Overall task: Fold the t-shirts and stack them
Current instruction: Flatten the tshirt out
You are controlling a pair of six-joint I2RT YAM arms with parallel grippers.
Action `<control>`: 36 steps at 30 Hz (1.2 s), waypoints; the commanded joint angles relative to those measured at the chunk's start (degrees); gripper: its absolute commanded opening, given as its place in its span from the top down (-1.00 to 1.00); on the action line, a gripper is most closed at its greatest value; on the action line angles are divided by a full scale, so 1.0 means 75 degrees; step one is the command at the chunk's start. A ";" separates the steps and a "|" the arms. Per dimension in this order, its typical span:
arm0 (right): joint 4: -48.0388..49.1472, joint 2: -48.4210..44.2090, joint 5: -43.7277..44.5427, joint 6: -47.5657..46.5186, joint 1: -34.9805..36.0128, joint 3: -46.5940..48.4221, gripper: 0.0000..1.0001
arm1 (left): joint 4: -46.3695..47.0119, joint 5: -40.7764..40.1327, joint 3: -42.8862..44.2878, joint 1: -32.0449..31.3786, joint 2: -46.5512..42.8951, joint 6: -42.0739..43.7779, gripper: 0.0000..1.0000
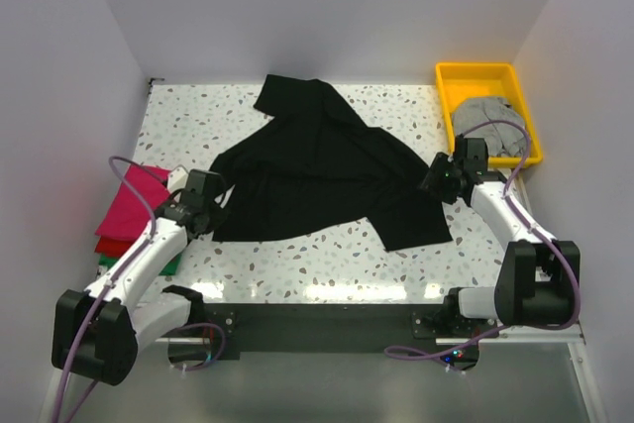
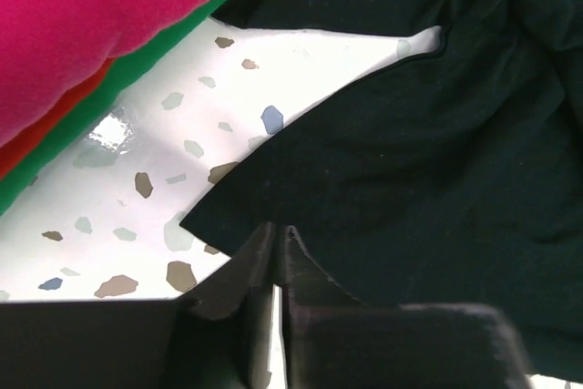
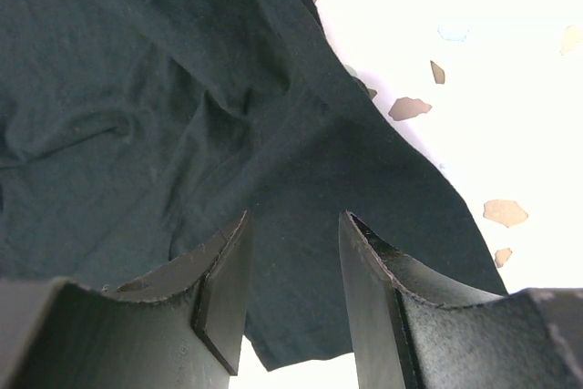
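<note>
Cloth of the black t-shirt (image 1: 317, 165) lay spread and rumpled over the middle of the speckled tabletop (image 1: 317, 266), one part reaching toward 12 o'clock and a broad flap falling toward 5 o'clock. My left fingers (image 2: 271, 257) were pressed together at its hem on the 9 o'clock side, tips right at the edge of the fabric; I could not tell whether any cloth was nipped between them. My right fingers (image 3: 232, 257) stood apart, about half spread, over the shirt's 3 o'clock edge, dark creased cloth showing in the gap between them and nothing gripped.

Just beside my left fingers, farther toward 9 o'clock, sat a folded pile: the magenta t-shirt (image 1: 134, 200) on top, the red t-shirt (image 1: 111, 243) under it and the green t-shirt (image 1: 170, 266) at the bottom, its edge close to the black hem but apart from it. At 2 o'clock the grey t-shirt (image 1: 487, 116) lay bunched in the yellow tray (image 1: 475, 70).
</note>
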 commanded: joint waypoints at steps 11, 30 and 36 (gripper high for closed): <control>0.0334 0.0155 -0.0067 -0.0055 0.0010 0.0035 0.07 | -0.0137 -0.0003 -0.0401 0.0062 0.0306 -0.0560 -0.04; 0.0334 0.0167 -0.0114 -0.0137 0.0010 -0.0012 0.07 | 0.0660 -0.0307 -0.0659 0.0062 0.1515 -0.0690 0.41; 0.0346 0.0225 -0.0114 -0.0137 0.0010 0.0011 0.06 | 0.0578 -0.0401 -0.0507 0.0062 0.1340 -0.0514 0.91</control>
